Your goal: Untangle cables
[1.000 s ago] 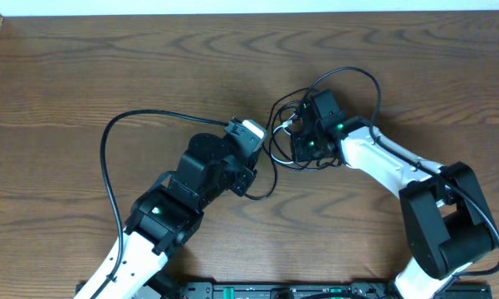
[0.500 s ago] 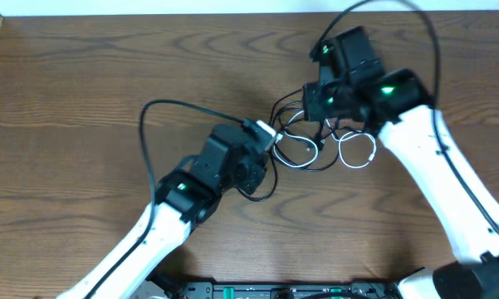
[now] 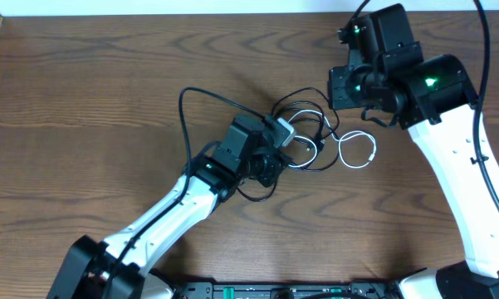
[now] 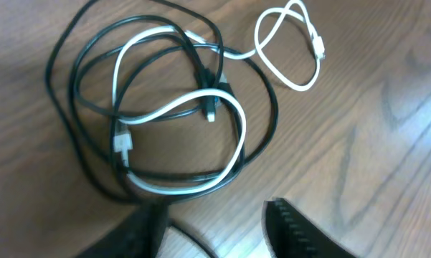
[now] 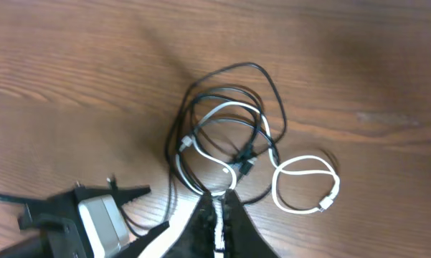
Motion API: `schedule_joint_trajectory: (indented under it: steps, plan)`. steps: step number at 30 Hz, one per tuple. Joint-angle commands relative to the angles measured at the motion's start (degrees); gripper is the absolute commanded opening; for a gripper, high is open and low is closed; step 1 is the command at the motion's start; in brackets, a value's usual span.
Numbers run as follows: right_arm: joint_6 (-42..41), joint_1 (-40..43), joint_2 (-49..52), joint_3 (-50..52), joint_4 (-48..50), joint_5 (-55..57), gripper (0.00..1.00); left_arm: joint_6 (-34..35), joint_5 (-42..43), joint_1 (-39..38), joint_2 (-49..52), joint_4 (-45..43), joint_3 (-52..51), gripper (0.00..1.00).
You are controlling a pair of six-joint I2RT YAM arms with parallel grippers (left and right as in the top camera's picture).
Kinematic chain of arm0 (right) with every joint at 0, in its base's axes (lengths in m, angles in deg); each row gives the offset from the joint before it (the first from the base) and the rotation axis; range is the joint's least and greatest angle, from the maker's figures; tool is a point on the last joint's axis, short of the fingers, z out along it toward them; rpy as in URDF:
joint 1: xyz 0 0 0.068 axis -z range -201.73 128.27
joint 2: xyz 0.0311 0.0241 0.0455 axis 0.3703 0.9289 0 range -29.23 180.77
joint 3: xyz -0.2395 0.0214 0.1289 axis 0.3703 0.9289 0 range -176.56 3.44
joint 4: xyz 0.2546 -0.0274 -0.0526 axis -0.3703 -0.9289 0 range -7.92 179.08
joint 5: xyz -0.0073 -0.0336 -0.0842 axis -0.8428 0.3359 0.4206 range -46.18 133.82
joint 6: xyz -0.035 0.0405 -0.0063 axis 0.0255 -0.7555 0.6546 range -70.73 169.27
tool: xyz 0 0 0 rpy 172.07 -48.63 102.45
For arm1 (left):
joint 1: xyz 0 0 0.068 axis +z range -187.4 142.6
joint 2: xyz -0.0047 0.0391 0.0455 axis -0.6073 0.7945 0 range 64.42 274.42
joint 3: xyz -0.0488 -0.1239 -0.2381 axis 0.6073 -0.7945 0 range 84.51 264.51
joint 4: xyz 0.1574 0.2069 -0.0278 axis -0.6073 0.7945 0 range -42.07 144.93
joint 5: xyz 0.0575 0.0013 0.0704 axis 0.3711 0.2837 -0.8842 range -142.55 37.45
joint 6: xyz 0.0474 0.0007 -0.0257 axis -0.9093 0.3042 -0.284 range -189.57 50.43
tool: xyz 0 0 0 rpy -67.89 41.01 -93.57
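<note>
The cables (image 3: 305,139) lie mid-table as a tangle of thin black and white loops, with one white loop (image 3: 357,151) spread out to its right. My left gripper (image 3: 289,149) hovers at the tangle's left edge. In the left wrist view it (image 4: 214,208) stands open over bare wood, and the black loops (image 4: 79,129) and white cord (image 4: 201,107) lie just ahead of it. My right gripper (image 3: 342,91) hangs high above the tangle's right side. In the right wrist view it (image 5: 220,195) is shut, with nothing between its jaws.
A thick black cord (image 3: 187,108) fixed to the left arm arcs over the table left of the tangle. The right arm's own cord (image 3: 484,50) rises at the far right. A black rail (image 3: 274,291) lines the near edge, and a white strip (image 3: 149,7) borders the far edge.
My right arm rose and moved up and right, and the white loop now lies spread to the right. My left arm advanced right to the tangle and its jaws opened wider.
</note>
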Motion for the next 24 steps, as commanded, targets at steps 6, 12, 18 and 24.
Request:
schedule_joint_trajectory:
  steps: [6,12,18,24]
  plan:
    - [-0.70,3.21,-0.24,-0.68,-3.23,2.95,0.28,1.97,1.31,-0.92,6.45,-5.86,-0.44,0.56]
    - [-0.66,3.37,-0.24,-0.68,-3.61,2.91,0.28,1.95,1.11,-3.63,11.39,-10.01,-0.44,0.56]
    - [-0.57,3.26,-0.24,-0.68,-5.14,2.91,0.27,1.99,1.14,-6.05,17.31,-15.93,-0.42,0.56]
    - [1.16,3.26,-0.24,-0.68,-7.19,2.91,0.25,1.97,1.11,-6.23,20.52,-21.64,-0.42,0.56]
